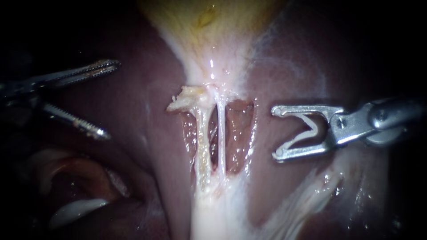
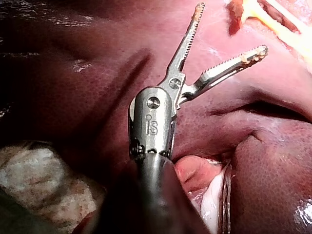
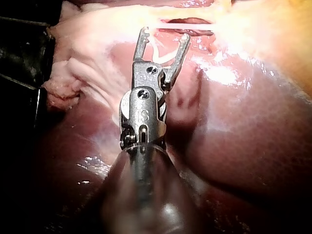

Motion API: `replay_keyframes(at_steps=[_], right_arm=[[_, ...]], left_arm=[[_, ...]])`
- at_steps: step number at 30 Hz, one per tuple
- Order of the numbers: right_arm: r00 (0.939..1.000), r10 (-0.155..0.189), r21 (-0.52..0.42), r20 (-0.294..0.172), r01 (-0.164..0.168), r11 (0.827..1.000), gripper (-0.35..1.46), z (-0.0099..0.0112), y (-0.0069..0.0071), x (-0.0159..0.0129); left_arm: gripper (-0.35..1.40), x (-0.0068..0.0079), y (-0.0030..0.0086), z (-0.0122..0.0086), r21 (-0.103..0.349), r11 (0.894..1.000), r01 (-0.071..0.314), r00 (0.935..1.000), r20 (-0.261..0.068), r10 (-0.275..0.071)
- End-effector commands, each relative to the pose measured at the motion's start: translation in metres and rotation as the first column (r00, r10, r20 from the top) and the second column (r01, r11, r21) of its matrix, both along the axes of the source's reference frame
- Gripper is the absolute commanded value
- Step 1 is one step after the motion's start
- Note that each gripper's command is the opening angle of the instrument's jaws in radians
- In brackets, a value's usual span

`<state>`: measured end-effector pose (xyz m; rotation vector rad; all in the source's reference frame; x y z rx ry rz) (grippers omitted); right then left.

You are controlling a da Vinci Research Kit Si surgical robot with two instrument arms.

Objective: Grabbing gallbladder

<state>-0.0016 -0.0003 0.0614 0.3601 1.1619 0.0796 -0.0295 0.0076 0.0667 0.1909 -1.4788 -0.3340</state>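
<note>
Yellowish gallbladder (image 1: 209,22) is lying above the tubes (image 1: 221,138), untouched. You are holding your left instrument (image 1: 112,99) and right instrument (image 1: 276,132) clear of it, jaws spread, the left empty and the right holding an open clip. You are probably approaching; next, bring the toothed left jaws onto it and close.

Left instrument (image 1: 111,100) and right instrument (image 1: 275,132) both hover, gaping wide.

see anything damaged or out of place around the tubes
A ragged, frayed flap of pale tissue sticks out sideways where the two tubes meet the gallbladder; it looks torn. Nothing else stands out.
</note>
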Motion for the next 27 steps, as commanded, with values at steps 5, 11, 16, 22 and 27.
replay_keyframes(at_steps=[5, 11, 16, 22, 27], right_arm=[[1.0, 0.0, 0.0, 0.0, 0.0, 1.0, 0.5, 0.0, 0.0, 0.0], [1.0, 0.0, 0.0, 0.0, 0.0, 1.0, 0.5, 0.0, 0.0, 0.0], [1.0, 0.0, 0.0, 0.0, 0.0, 1.0, 0.49, 0.0, 0.0, 0.0], [1.0, 0.001, 0.0, 0.001, -0.001, 1.0, 0.49, 0.0, 0.0, 0.0002], [1.0, 0.001, 0.0, 0.001, -0.001, 1.0, 0.49, 0.0, 0.0, 0.0002]], left_arm=[[0.96, -0.0004, 0.0001, 0.0001, 0.0, 1.0, 0.002, 1.0, -0.001, -0.002], [0.93, -0.0021, 0.0004, 0.0003, -0.006, 1.0, 0.011, 0.9999, -0.007, -0.011], [0.88, -0.0037, 0.0004, 0.0007, 0.02, 0.999, 0.025, 0.9997, -0.008, -0.025], [0.83, -0.0058, 0.0, 0.0014, 0.053, 0.998, 0.022, 0.999, -0.039, -0.02], [0.74, -0.0072, -0.0004, 0.0025, 0.081, 0.997, 0.011, 0.9969, -0.078, -0.004]])
